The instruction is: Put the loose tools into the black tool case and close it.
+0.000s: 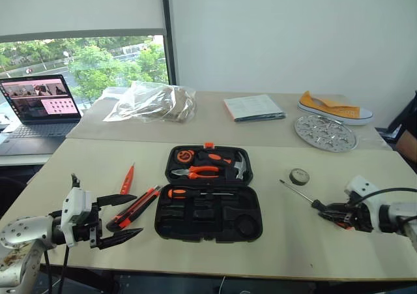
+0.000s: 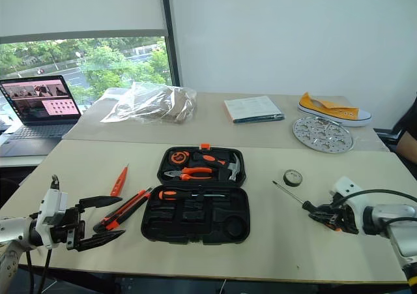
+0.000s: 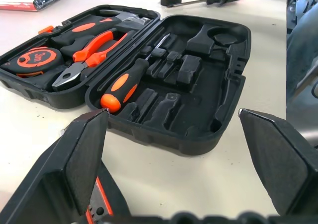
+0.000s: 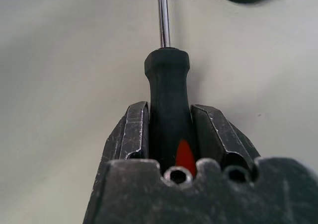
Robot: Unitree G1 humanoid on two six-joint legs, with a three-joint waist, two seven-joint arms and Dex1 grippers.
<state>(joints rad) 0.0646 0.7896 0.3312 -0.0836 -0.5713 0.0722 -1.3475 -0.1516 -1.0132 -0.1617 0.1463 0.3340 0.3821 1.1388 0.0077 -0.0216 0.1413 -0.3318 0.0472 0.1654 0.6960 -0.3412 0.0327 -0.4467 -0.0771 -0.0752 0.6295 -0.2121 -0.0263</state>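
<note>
— Black moulded plastic, rounded corners: the tool case [image 1: 208,203] lies open in the middle of the pale tabletop [image 1: 78,163], with a small orange latch at its far edge. How many tools are already inside?

— Four I can count. One tape measure, one pair of orange-handled pliers [image 1: 195,172] and one steel-headed hammer [image 1: 238,167] in the far half, and one orange-and-black screwdriver [image 1: 189,193] in the near half. The other shaped slots in that half are bare.

— And loose on the tabletop?

— On the case's left, one long orange-and-black utility knife [image 1: 135,206] and one slim all-orange tester screwdriver [image 1: 127,178]. On its right, one small dark tape roll [image 1: 299,176], a flat ring, and a second screwdriver [image 1: 306,198] with a thin steel shaft and black handle.

— What are the two tools doing?

— The right tool [image 4: 169,134] has its black fingers closed against both sides of that second screwdriver's handle, the shaft pointing toward the tape roll. The left tool [image 1: 120,217] hangs spread wide, holding nothing, near the table's front edge just beside the knife.
</note>
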